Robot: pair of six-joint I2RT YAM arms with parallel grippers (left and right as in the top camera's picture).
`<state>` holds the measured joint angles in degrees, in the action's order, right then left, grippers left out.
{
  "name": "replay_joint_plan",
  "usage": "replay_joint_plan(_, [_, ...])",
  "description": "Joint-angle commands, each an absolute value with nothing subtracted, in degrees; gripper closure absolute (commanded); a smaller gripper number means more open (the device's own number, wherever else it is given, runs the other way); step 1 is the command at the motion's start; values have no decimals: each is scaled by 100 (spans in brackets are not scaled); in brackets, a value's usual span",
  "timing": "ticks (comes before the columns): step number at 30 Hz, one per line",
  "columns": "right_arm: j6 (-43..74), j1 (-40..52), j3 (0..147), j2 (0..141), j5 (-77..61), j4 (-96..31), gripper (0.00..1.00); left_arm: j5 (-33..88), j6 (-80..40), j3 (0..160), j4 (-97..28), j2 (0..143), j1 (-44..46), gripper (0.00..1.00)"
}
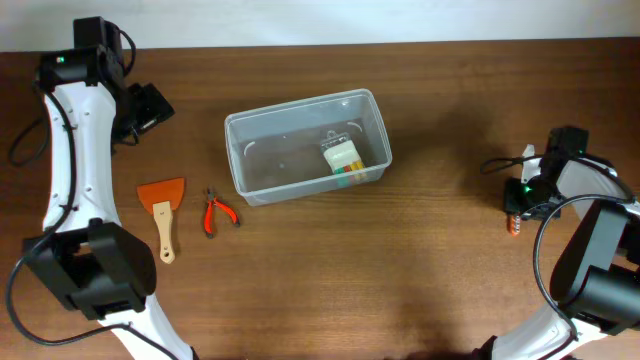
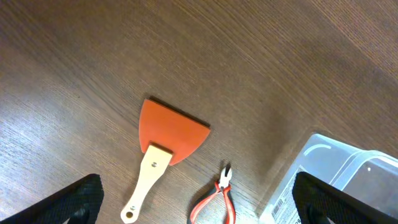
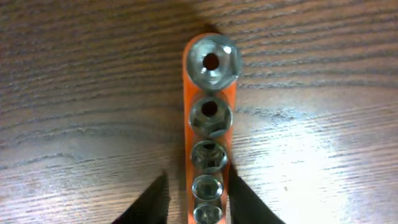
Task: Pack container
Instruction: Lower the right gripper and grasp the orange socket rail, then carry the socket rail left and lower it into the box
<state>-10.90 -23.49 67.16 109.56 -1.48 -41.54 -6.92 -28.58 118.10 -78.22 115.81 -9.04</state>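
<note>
The clear plastic container (image 1: 300, 107) stands at the table's middle back and holds a white and green packet (image 1: 342, 160). Its corner shows in the left wrist view (image 2: 348, 168). An orange scraper with a wooden handle (image 1: 162, 195) (image 2: 171, 134) and red pliers (image 1: 215, 212) (image 2: 217, 199) lie left of it. My left gripper (image 1: 150, 108) (image 2: 202, 196) hangs wide open and empty above them. An orange rail of steel sockets (image 1: 514, 222) (image 3: 210, 112) lies at the far right. My right gripper (image 1: 515, 205) (image 3: 199, 199) straddles it; the right finger touches it, the left stands slightly off.
Both arms' bases stand at the front corners. The table's back edge meets a white wall. Black cables trail near each arm at the left and right sides.
</note>
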Motion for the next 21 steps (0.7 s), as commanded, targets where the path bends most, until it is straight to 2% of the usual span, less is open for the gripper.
replay_joint_plan(1, [-1004,-2366,6554,11052,-95,-4178,83,-735,-2928,11872,-7811,11496,-917,1])
replay_joint_plan(3, [-1004,-2366,6667,11052,-86,-4272,89,-733,-2928,11872,-7811,11493,-917,1])
replay_joint_plan(9, [-1004,-2364,7454,11052,-89,-4753,96,-735,-2928,11872,-7811,11493,-917,1])
replay_joint_plan(16, [-1007,-2189,9459,11052,-115,-5878,96,-733,-2928,11872,-7811,11493,-917,1])
replay_joint_plan(21, [-1009,-1492,10731,11052,-108,-6493,96,-733,-2928,11872,-7811,11496,-917,1])
